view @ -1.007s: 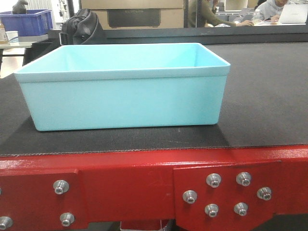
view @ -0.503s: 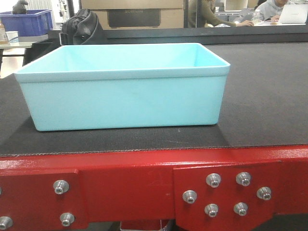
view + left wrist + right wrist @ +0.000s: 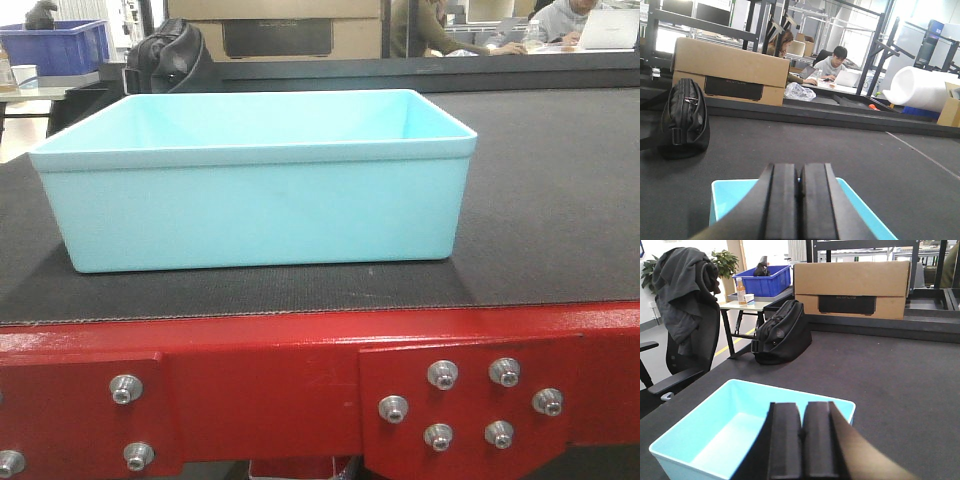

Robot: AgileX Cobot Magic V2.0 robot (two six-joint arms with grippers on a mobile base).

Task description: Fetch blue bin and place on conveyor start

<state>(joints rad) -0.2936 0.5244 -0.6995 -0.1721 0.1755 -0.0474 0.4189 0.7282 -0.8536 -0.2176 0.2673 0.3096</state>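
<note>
The blue bin (image 3: 260,210), a pale aqua tub, stands upright and empty on the black belt of the conveyor start (image 3: 560,200), close to its red bolted frame (image 3: 300,380). No gripper shows in the front view. In the left wrist view my left gripper (image 3: 799,170) is shut and empty, above the bin (image 3: 730,200). In the right wrist view my right gripper (image 3: 801,410) is shut and empty, above the bin's right part (image 3: 730,435).
A black bag (image 3: 782,332) lies on the belt's far left. A cardboard box (image 3: 852,287) stands behind the belt. A dark blue crate (image 3: 762,280) sits on a side table. A chair with a jacket (image 3: 685,305) stands left. People (image 3: 832,62) sit at desks behind.
</note>
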